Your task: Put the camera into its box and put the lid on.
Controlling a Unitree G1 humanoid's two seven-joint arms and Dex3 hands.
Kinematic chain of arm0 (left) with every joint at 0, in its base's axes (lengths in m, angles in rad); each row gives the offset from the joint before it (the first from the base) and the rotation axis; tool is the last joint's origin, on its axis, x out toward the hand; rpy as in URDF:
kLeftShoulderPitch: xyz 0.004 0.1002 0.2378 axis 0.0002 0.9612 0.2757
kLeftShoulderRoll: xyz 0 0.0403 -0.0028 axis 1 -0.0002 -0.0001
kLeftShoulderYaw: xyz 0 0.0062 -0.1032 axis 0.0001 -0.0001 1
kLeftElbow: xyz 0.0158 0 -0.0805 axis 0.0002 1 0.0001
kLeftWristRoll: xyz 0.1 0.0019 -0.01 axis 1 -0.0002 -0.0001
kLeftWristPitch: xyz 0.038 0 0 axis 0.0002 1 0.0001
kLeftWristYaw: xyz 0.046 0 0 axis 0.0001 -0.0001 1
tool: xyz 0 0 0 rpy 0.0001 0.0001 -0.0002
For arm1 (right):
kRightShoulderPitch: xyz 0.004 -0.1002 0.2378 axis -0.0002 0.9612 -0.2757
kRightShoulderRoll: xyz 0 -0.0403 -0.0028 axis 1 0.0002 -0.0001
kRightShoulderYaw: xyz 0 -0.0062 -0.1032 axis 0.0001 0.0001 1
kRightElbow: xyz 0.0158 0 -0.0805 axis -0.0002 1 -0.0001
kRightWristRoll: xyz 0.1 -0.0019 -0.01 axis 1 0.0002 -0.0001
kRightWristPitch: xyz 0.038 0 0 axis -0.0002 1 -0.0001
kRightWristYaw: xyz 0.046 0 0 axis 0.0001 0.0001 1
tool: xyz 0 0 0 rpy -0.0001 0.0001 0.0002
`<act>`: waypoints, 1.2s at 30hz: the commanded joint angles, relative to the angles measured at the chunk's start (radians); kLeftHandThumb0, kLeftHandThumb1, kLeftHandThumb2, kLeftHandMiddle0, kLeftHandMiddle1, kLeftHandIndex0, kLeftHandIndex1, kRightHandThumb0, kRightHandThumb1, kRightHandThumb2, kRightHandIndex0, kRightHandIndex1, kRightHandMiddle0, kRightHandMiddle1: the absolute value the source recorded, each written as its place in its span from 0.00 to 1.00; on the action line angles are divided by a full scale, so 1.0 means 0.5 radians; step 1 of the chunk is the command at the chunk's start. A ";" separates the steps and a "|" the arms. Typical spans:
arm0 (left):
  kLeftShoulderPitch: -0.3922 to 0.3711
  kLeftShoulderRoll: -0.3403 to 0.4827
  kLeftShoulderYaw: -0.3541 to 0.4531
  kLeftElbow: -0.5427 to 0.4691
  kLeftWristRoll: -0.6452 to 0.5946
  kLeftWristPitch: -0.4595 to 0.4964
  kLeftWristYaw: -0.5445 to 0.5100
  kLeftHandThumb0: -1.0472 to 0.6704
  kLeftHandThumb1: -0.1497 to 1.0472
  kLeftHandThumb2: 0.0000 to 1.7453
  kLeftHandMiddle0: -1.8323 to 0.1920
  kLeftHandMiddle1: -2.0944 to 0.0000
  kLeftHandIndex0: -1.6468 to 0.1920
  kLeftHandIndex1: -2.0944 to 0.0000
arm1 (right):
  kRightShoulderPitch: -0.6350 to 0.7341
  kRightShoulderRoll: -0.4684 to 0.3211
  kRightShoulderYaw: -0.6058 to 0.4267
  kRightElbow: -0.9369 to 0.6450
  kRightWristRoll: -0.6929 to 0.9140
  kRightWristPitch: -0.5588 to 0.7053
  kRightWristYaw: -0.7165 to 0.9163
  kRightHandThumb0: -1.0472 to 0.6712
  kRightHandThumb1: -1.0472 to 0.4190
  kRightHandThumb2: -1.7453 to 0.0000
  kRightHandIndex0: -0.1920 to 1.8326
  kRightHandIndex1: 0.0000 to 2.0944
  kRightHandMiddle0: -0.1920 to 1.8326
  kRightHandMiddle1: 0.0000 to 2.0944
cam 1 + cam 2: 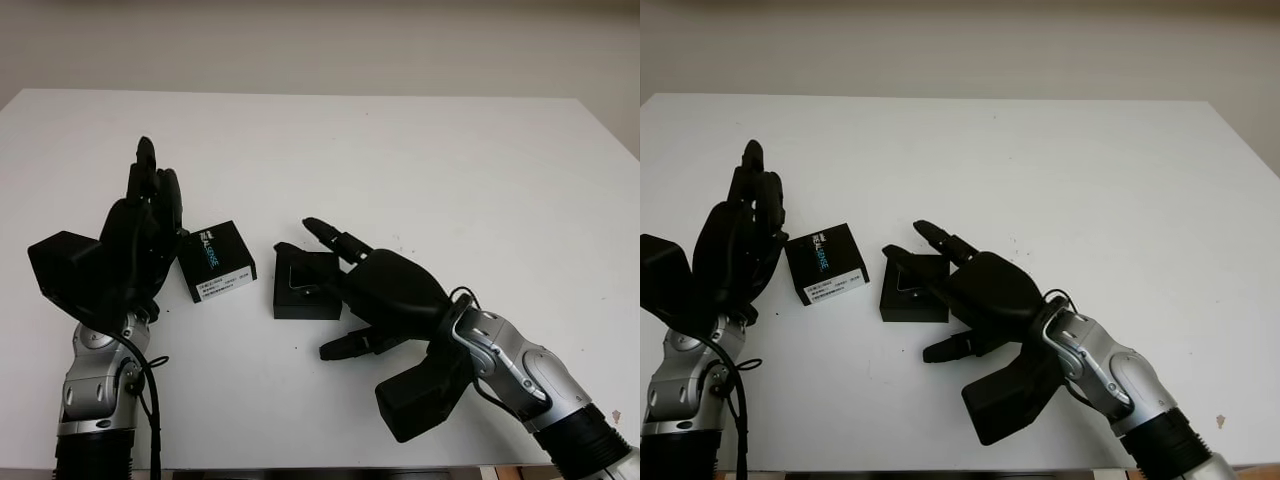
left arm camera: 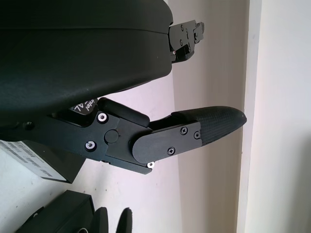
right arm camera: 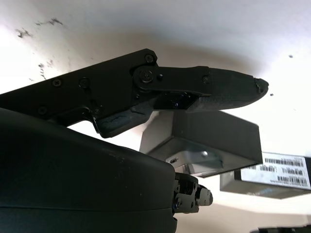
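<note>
A small open black box (image 1: 300,287) lies at the middle of the white table (image 1: 420,150), and something silvery, apparently the camera (image 3: 194,158), shows at it. Its black lid (image 1: 217,262), with a white barcode label, lies just left of the box, tilted. My right hand (image 1: 345,285) is open and reaches over the box's right side, one finger (image 3: 228,92) stretched above it and the thumb (image 1: 350,345) low in front. My left hand (image 1: 155,190) is open and points forward in the air to the left of the lid, holding nothing.
The table's front edge runs close below both arms. The rest of the white tabletop stretches behind and to the right of the box. A pale wall stands behind the table.
</note>
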 commanded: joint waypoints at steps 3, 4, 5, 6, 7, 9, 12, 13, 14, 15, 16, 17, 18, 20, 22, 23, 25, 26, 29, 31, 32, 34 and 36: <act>0.030 0.014 0.011 -0.057 -0.010 0.019 0.000 0.19 1.00 0.38 1.00 1.00 1.00 1.00 | 0.017 -0.027 0.020 -0.037 -0.007 0.041 0.062 0.08 0.00 0.74 0.03 0.03 0.07 0.03; 0.033 0.014 0.011 -0.063 -0.006 0.025 0.005 0.19 1.00 0.38 1.00 1.00 1.00 1.00 | 0.024 -0.029 0.020 -0.050 -0.005 0.045 0.073 0.08 0.00 0.73 0.03 0.03 0.08 0.03; 0.036 0.013 0.012 -0.069 -0.007 0.030 0.007 0.19 1.00 0.38 1.00 1.00 1.00 1.00 | 0.031 -0.033 0.018 -0.065 -0.001 0.046 0.084 0.08 0.00 0.73 0.04 0.03 0.08 0.03; 0.038 0.013 0.012 -0.073 -0.005 0.032 0.008 0.19 1.00 0.38 1.00 1.00 1.00 1.00 | 0.036 -0.038 0.015 -0.084 0.003 0.048 0.098 0.08 0.00 0.73 0.04 0.03 0.08 0.03; 0.039 0.014 0.013 -0.076 -0.003 0.031 0.009 0.19 1.00 0.38 1.00 1.00 1.00 1.00 | 0.039 -0.041 0.013 -0.104 0.001 0.052 0.109 0.08 0.00 0.73 0.04 0.03 0.08 0.03; 0.040 0.022 0.011 -0.076 0.002 0.022 0.003 0.19 1.00 0.38 1.00 1.00 1.00 1.00 | 0.043 -0.046 0.010 -0.145 -0.004 0.066 0.141 0.08 0.00 0.72 0.04 0.03 0.08 0.03; 0.040 0.023 0.013 -0.082 -0.003 0.016 -0.004 0.19 1.00 0.38 1.00 1.00 1.00 1.00 | 0.055 -0.051 0.002 -0.185 0.013 0.073 0.169 0.08 0.00 0.72 0.04 0.03 0.09 0.03; 0.041 0.023 0.014 -0.089 -0.006 0.024 -0.004 0.19 1.00 0.38 1.00 1.00 1.00 1.00 | 0.058 -0.051 -0.001 -0.193 0.020 0.074 0.177 0.08 0.00 0.72 0.04 0.03 0.09 0.03; 0.041 0.023 0.013 -0.099 -0.004 0.035 0.001 0.19 1.00 0.38 1.00 1.00 1.00 1.00 | 0.058 -0.052 -0.003 -0.198 0.027 0.074 0.187 0.08 0.00 0.72 0.04 0.03 0.09 0.03; 0.041 0.024 0.013 -0.105 -0.008 0.041 0.000 0.19 1.00 0.37 1.00 1.00 1.00 1.00 | 0.060 -0.053 -0.007 -0.201 0.033 0.073 0.193 0.08 0.00 0.72 0.04 0.03 0.09 0.03; 0.041 0.024 0.012 -0.110 -0.010 0.047 -0.001 0.19 1.00 0.38 1.00 1.00 1.00 1.00 | 0.065 -0.054 -0.011 -0.202 0.037 0.069 0.189 0.09 0.00 0.72 0.04 0.03 0.08 0.03; 0.041 0.023 0.011 -0.114 -0.009 0.050 0.000 0.19 1.00 0.38 1.00 1.00 1.00 1.00 | 0.068 -0.056 -0.013 -0.206 0.039 0.069 0.192 0.08 0.00 0.72 0.04 0.03 0.08 0.03; 0.042 0.022 0.011 -0.112 -0.009 0.045 -0.003 0.19 1.00 0.38 1.00 1.00 1.00 1.00 | 0.072 -0.057 -0.014 -0.209 0.039 0.074 0.196 0.08 0.00 0.72 0.04 0.02 0.08 0.03; 0.043 0.020 0.010 -0.111 -0.005 0.041 -0.003 0.19 1.00 0.38 1.00 1.00 1.00 1.00 | 0.078 -0.060 -0.015 -0.214 0.043 0.081 0.209 0.08 0.00 0.72 0.03 0.02 0.07 0.02; 0.042 0.018 0.013 -0.111 -0.011 0.042 -0.004 0.19 1.00 0.38 1.00 1.00 1.00 1.00 | 0.086 -0.063 -0.014 -0.209 0.046 0.081 0.211 0.08 0.00 0.71 0.03 0.02 0.07 0.02; 0.042 0.018 0.015 -0.113 -0.014 0.044 -0.004 0.19 1.00 0.38 1.00 1.00 1.00 1.00 | 0.089 -0.063 -0.014 -0.206 0.048 0.084 0.212 0.08 0.00 0.71 0.03 0.02 0.06 0.02; 0.043 0.020 0.018 -0.118 -0.015 0.053 0.000 0.19 1.00 0.37 1.00 1.00 1.00 1.00 | 0.094 -0.062 -0.016 -0.200 0.042 0.099 0.208 0.08 0.00 0.71 0.02 0.02 0.06 0.02; 0.045 0.023 0.019 -0.121 -0.014 0.056 0.000 0.18 1.00 0.37 1.00 1.00 1.00 1.00 | 0.095 -0.059 -0.018 -0.191 0.033 0.107 0.191 0.09 0.00 0.71 0.01 0.02 0.05 0.01; 0.046 0.023 0.028 -0.131 -0.025 0.071 0.001 0.18 1.00 0.37 1.00 1.00 1.00 1.00 | 0.089 -0.055 -0.022 -0.168 0.003 0.157 0.170 0.10 0.00 0.72 0.00 0.01 0.03 0.01; 0.047 0.026 0.032 -0.143 -0.024 0.093 0.009 0.18 1.00 0.36 1.00 1.00 1.00 1.00 | 0.085 -0.047 -0.025 -0.150 -0.007 0.195 0.154 0.10 0.00 0.72 0.00 0.01 0.02 0.01; 0.050 0.032 0.031 -0.150 -0.019 0.098 0.008 0.18 1.00 0.36 1.00 1.00 1.00 1.00 | 0.081 -0.044 -0.025 -0.135 -0.009 0.209 0.144 0.10 0.00 0.72 0.00 0.01 0.02 0.01; 0.053 0.040 0.033 -0.160 -0.017 0.106 0.003 0.17 1.00 0.36 1.00 1.00 1.00 1.00 | 0.074 -0.044 -0.020 -0.105 -0.024 0.234 0.114 0.10 0.00 0.72 0.00 0.00 0.02 0.02; 0.055 0.051 0.035 -0.161 -0.021 0.110 -0.008 0.17 1.00 0.36 1.00 1.00 1.00 1.00 | 0.065 -0.043 -0.017 -0.075 -0.033 0.254 0.089 0.10 0.00 0.72 0.00 0.00 0.02 0.02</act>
